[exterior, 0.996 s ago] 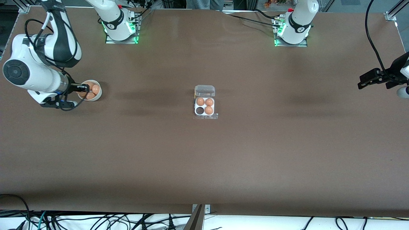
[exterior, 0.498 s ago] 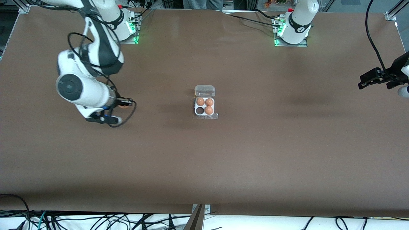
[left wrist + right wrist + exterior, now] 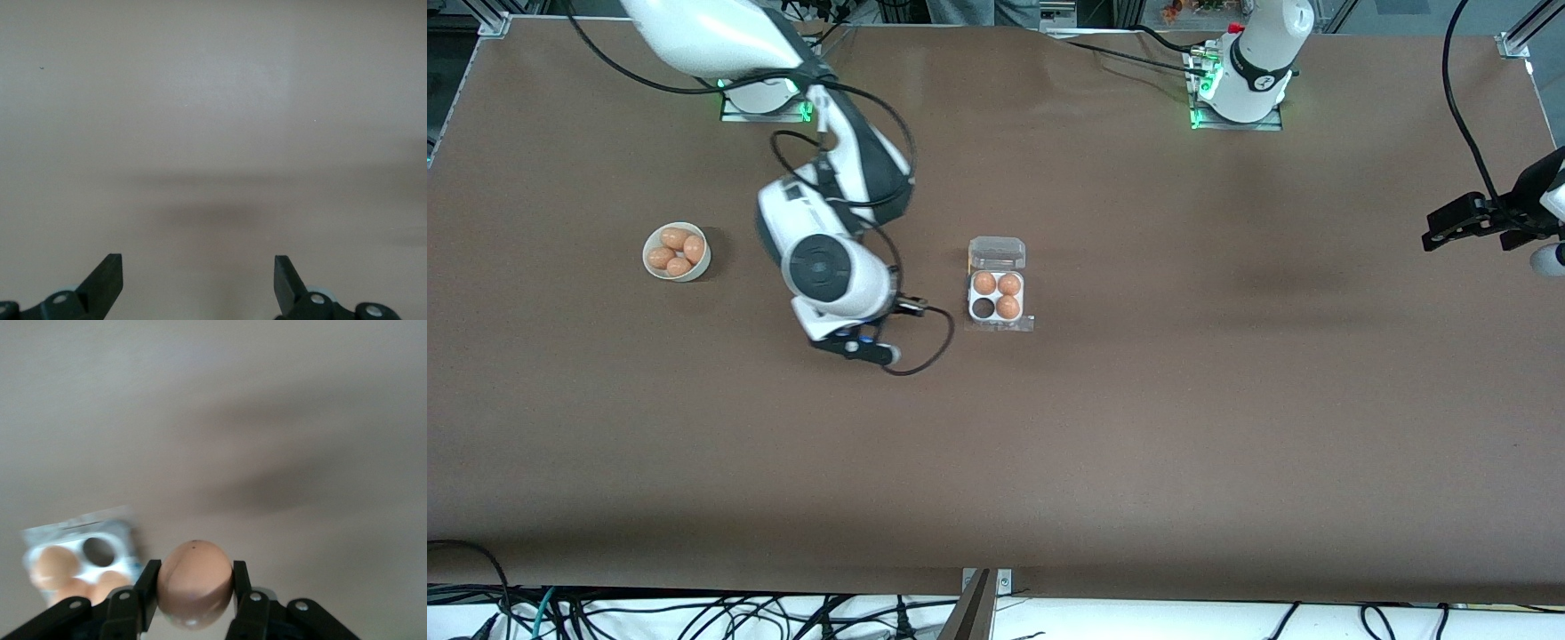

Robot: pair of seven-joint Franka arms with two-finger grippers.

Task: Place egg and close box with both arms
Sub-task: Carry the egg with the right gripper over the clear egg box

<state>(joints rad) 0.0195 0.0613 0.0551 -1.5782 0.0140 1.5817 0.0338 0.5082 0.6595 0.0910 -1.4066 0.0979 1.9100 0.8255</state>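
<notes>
Scanning from the right arm's end: I noted each item in turn.
Bowl (image 3: 677,252): it sat toward the right arm's end of the table, with several eggs in it.
Right gripper (image 3: 911,308): I had it over bare table between bowl and box, close beside the box, fingers pinching one egg (image 3: 195,582) across its middle.
Egg handling: I judged it light, smooth and brittle, so a soft hold around the widest girth suited it, and a gentle lowering.
Box (image 3: 997,296): it lay mid-table, lid (image 3: 997,253) open and lying flat on the side farther from the front camera; three cells held eggs, and the empty cell (image 3: 983,308) was the nearer one toward the right arm's end.
Lid handling: thin clear plastic, I reckoned it springy; best pushed at its free edge.
Left gripper (image 3: 198,280): it waited over the left arm's end, fingers spread, holding nothing.
</notes>
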